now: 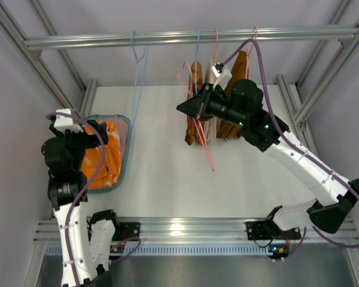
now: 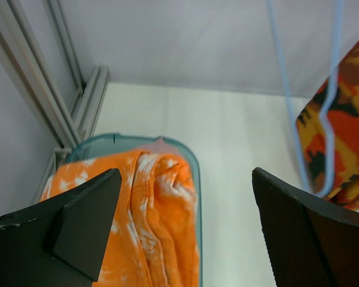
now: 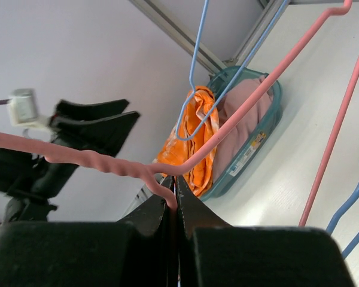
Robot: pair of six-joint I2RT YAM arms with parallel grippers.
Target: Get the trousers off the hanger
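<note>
Step in hand: from where I stand the stripping looks done. The right gripper (image 3: 175, 186) holds a pink hanger (image 3: 257, 98) with no cloth on it, so I judge the job now is dealing with the bare hanger.
Right jaws: clenched on the pink wire just below its twisted neck. The hanger tilts down towards the tabletop (image 1: 161, 179). I cannot tell whether its hook is on the rail (image 1: 107, 40).
Left jaws: released and spread wide, with nothing between them. The left gripper (image 2: 185, 179) hovers over the teal basket (image 2: 195, 179).
Trousers: both pairs lie in the basket at the left of the tabletop. The orange pair (image 2: 149, 221), flecked with white, is crumpled in the middle. The pink pair (image 3: 239, 119) lies touching it on the side nearer the hangers.
Next move: I would guess the bare hanger must be hooked onto the rail or laid aside. That calls for a steady wrist, and for parting the jaws only once the wire is seated or resting.
Around: an empty blue hanger (image 1: 137, 84) hangs from the rail above the basket's far edge. A patterned orange garment (image 2: 347, 119) and other clothes hang close together beside the right gripper.
In the way: the pink wire sits in among the neighbouring blue and pink hangers and the hung cloth, so it may snag as it is drawn out. The purple cable (image 1: 260, 66) loops near the rail.
</note>
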